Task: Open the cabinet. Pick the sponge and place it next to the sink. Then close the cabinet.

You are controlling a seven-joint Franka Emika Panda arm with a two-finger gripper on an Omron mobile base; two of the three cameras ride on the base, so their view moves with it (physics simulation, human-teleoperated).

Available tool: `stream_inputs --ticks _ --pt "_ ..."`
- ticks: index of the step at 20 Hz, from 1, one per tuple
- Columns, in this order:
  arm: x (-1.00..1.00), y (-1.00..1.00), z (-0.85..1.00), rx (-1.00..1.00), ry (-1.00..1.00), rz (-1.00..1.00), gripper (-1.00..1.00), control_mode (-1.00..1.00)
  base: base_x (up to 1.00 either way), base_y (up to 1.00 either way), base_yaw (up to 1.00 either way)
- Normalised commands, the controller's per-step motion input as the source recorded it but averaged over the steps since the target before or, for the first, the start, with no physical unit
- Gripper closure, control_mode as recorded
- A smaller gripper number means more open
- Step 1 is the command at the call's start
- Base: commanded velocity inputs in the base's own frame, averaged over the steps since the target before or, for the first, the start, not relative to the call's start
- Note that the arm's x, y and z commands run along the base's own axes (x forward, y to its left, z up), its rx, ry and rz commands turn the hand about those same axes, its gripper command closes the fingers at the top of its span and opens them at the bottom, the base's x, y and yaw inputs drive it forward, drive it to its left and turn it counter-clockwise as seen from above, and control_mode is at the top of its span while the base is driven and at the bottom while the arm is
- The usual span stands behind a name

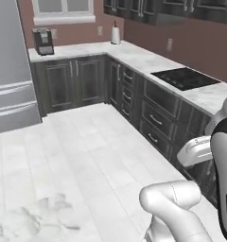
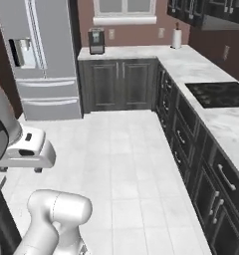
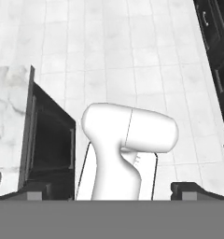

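Dark grey wall cabinet (image 1: 148,9) doors are seen shut, high above the counter (image 1: 134,54), so the opening step is judged not yet begun. The gripper (image 3: 111,189) is held fully spread and empty, pointing floorward. The sponge cannot be located. A reach up to a bar handle is called for next.

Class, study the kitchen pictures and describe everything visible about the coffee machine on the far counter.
The small black-and-grey boxy coffee machine stands upright on the white marble countertop, at its end nearest the tall silver refrigerator. It has a dark body with a lighter grey front panel and a recess below. It sits against the reddish-brown wall, below the left end of the white-framed window, beside a pale wall socket. Nothing else touches it.
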Motion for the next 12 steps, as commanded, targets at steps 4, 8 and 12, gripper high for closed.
stream_inputs --ticks 4,8,12 --pt "0.0 0.0 0.0 0.0 0.0 0.0 -1.0 1.0 1.0 -0.15 -0.6" --pt "0.0 0.0 0.0 0.0 0.0 0.0 -1.0 1.0 1.0 -0.14 -0.65" --pt "0.0 0.0 0.0 0.0 0.0 0.0 -1.0 1.0 1.0 -0.08 -0.63"
